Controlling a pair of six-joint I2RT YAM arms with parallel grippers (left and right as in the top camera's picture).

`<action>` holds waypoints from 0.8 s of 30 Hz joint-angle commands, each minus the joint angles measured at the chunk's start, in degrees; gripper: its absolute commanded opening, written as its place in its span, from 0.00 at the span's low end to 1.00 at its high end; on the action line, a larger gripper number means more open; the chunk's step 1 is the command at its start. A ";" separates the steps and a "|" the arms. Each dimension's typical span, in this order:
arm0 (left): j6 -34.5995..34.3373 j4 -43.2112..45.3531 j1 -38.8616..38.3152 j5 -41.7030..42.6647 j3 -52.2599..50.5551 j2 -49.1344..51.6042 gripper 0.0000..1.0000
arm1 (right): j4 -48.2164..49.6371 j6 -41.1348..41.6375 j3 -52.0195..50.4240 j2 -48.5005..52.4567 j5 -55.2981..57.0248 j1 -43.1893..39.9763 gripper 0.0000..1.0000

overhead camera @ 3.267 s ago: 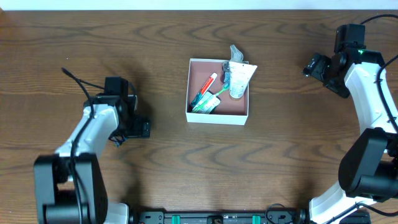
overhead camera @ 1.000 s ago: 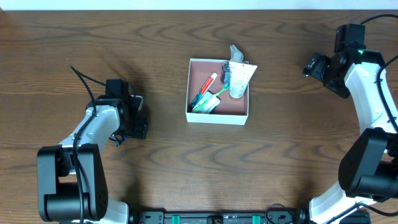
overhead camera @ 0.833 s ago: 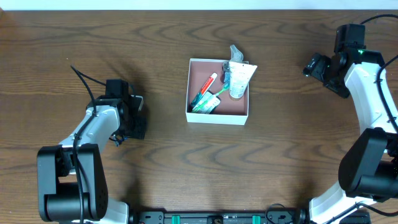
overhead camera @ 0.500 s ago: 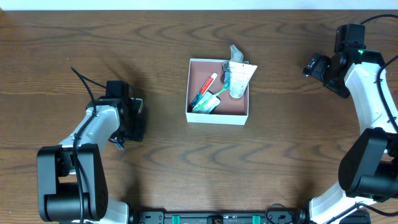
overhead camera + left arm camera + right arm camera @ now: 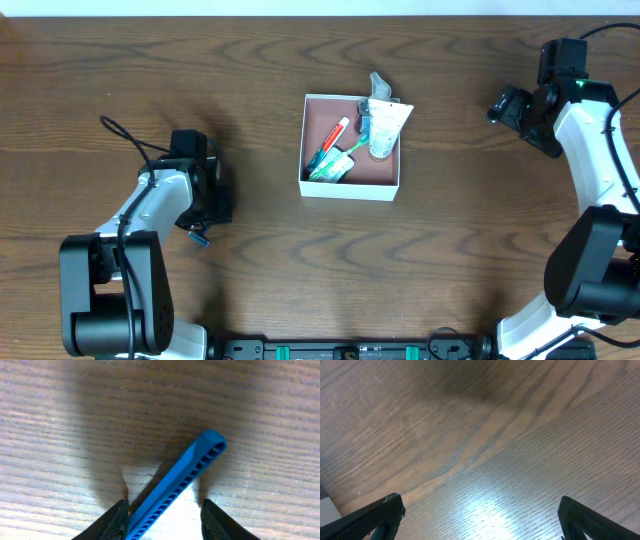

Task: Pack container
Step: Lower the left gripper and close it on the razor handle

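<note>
The container (image 5: 350, 188), a white-walled box with a reddish-brown floor, sits at the table's centre. It holds a red-and-white toothbrush (image 5: 336, 135), a green item (image 5: 336, 166) and a white tube (image 5: 386, 128). My left gripper (image 5: 210, 208) points down at the wood far left of the box. A blue ribbed bar (image 5: 182, 480) lies slantwise between its fingers; one end shows from above as a blue tip (image 5: 199, 237). The left finger (image 5: 119, 516) touches the bar and the right finger (image 5: 214, 517) stands apart, so my left gripper (image 5: 165, 509) is partly open. My right gripper (image 5: 480, 517) is wide open over bare wood.
From above, my right gripper (image 5: 503, 105) hangs at the far right, well away from the box. A clear wrapper (image 5: 377, 84) sticks out over the box's back wall. A black cable (image 5: 125, 135) loops out from the left arm. The table's far edge (image 5: 320, 12) runs along the top.
The left gripper has moved down a little over the blue bar, and its jaws have narrowed around it. The right arm and the box have not moved.
</note>
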 commanded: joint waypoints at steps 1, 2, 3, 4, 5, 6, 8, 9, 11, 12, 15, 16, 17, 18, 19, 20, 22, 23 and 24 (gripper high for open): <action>-3.96 -0.20 0.09 4.00 -0.46 0.33 0.43 | -0.02 0.85 0.48 0.13 0.39 -0.13 0.99; -3.93 -0.39 0.09 5.18 -0.46 0.33 0.44 | -0.02 0.85 0.48 0.13 0.39 -0.13 0.99; -3.91 -0.76 0.09 6.16 -0.46 0.33 0.43 | -0.02 0.85 0.48 0.13 0.39 -0.11 0.99; -3.91 -1.07 0.09 6.19 -0.46 0.33 0.43 | -0.02 0.85 0.48 0.13 0.39 -0.13 0.99; -3.76 -1.42 0.09 6.10 -0.46 0.33 0.43 | -0.02 0.85 0.48 0.13 0.37 -0.13 0.99; -2.73 -1.53 0.09 6.12 -0.46 0.33 0.42 | -0.02 0.85 0.48 0.13 0.39 -0.13 0.99; -0.26 -1.73 0.09 6.12 -0.46 0.33 0.37 | -0.02 0.85 0.48 0.13 0.39 -0.13 0.99; 0.76 -1.75 0.09 6.12 -0.46 0.33 0.34 | -0.02 0.85 0.48 0.13 0.37 -0.13 0.99; 2.27 -1.73 0.09 6.10 -0.46 0.33 0.28 | -0.02 0.85 0.48 0.13 0.37 -0.11 0.99; 2.40 -1.70 0.09 6.08 -0.46 0.33 0.28 | -0.02 0.85 0.48 0.13 0.39 -0.13 0.99; 2.38 -1.70 0.09 6.10 -0.46 0.33 0.27 | -0.02 0.85 0.48 0.13 0.39 -0.11 0.99; 2.38 -1.68 0.09 6.10 -0.46 0.33 0.27 | -0.02 0.85 0.48 0.13 0.39 -0.13 0.99; 2.38 -1.68 0.09 6.10 -0.46 0.33 0.26 | -0.04 0.85 0.48 0.13 0.37 -0.13 0.99; 2.38 -1.68 0.09 6.10 -0.46 0.33 0.24 | -0.02 0.85 0.48 0.13 0.37 -0.11 0.99; 2.38 -1.62 0.09 6.10 -0.46 0.33 0.22 | -0.02 0.85 0.48 0.13 0.39 -0.11 0.99; 2.36 -1.51 0.09 6.10 -0.46 0.33 0.20 | -0.02 0.85 0.48 0.13 0.39 -0.13 0.99; 2.21 -1.22 0.09 6.12 -0.44 0.33 0.14 | -0.02 0.85 0.48 0.13 0.39 -0.11 0.99; 1.99 -0.98 0.09 6.12 -0.44 0.33 0.13 | -0.02 0.85 0.48 0.13 0.39 -0.11 0.99; 1.68 -0.55 0.09 6.12 -0.44 0.33 0.12 | -0.02 0.85 0.48 0.13 0.39 -0.11 0.99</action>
